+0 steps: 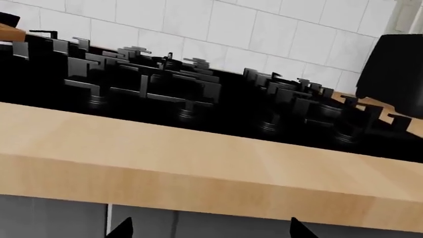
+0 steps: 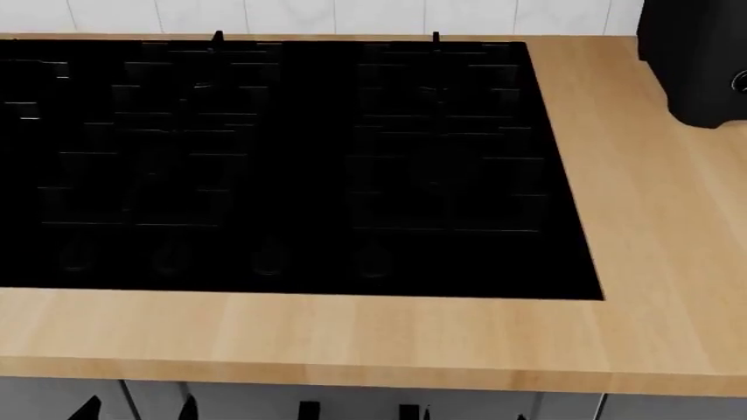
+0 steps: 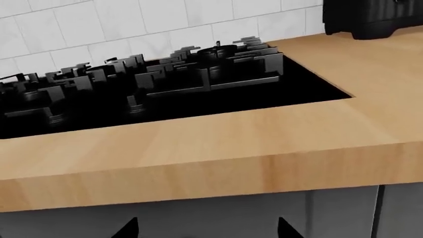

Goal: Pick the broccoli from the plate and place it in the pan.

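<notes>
The broccoli and the plate are out of view in every frame, and only the pan's wooden handle and a bit of its black rim show, at the top left edge of the left wrist view. My left gripper [image 1: 210, 231] is open and empty, its two black fingertips wide apart, held low in front of the counter's front edge. It shows in the head view [image 2: 136, 409] at the bottom left. My right gripper [image 3: 206, 231] is also open and empty, low in front of the grey cabinet front, and shows in the head view [image 2: 356, 411] at the bottom centre.
A black gas cooktop [image 2: 280, 166] with dark grates is set into the light wooden counter [image 2: 653, 245]. A black appliance [image 2: 698, 61] stands at the back right. White wall tiles [image 1: 218, 29] run behind. Grey cabinet fronts [image 3: 264, 213] lie below the counter edge.
</notes>
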`<state>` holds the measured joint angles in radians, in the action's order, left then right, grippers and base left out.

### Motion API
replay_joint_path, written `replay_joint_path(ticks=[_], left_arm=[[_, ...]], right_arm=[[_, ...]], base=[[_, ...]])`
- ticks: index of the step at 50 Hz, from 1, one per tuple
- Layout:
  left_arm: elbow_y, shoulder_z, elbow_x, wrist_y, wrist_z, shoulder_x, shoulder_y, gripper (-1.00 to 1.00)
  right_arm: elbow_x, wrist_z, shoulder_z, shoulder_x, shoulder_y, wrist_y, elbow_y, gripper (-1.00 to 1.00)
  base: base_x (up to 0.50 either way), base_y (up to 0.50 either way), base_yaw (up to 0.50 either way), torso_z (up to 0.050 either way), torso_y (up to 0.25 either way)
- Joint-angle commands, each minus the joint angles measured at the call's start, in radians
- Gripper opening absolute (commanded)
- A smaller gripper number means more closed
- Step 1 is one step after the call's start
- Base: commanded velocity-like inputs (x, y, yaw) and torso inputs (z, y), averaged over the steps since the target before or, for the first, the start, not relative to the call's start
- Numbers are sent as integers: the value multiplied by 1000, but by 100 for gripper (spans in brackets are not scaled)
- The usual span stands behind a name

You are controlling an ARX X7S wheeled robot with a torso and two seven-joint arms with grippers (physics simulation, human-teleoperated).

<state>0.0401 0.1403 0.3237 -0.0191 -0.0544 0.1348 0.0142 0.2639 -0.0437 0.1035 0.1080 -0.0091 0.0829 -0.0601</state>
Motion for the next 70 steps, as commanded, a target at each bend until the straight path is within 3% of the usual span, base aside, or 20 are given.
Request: replay_joint_path(ticks=[1, 2, 5, 13, 21, 25, 34, 70], left_arm=[[182, -13, -45, 114, -72, 97, 3, 100], [222, -21, -40, 143, -82, 113, 8, 100], [523, -126, 53, 403, -153, 247, -4, 100], [757, -176, 177, 635, -207, 330, -104, 100], [896, -218, 229, 767, -274, 386, -134, 100], [939, -259, 284, 794, -303, 373, -124, 100], [944, -283, 305, 778, -309, 371, -88, 100], [864, -206, 275, 739, -276, 391, -97, 100]], right_arm=[[64, -94, -38, 47, 95, 205, -212, 100], [59, -103, -37, 61, 103, 229, -248, 100], [299, -212, -186, 144, 250, 617, -520, 100], [450, -297, -316, 252, 380, 829, -703, 100], [481, -306, -355, 288, 393, 853, -741, 100], [488, -296, -376, 296, 375, 833, -771, 100], [469, -292, -360, 293, 357, 807, -773, 100], [340, -253, -250, 307, 328, 692, -695, 100]], base=[[0, 0, 0, 0, 0], [0, 0, 0, 0, 0], [0, 0, 0, 0, 0], [0, 0, 0, 0, 0], [0, 0, 0, 0, 0], [0, 0, 0, 0, 0], [0, 452, 0, 0, 0], [0, 500, 0, 0, 0]])
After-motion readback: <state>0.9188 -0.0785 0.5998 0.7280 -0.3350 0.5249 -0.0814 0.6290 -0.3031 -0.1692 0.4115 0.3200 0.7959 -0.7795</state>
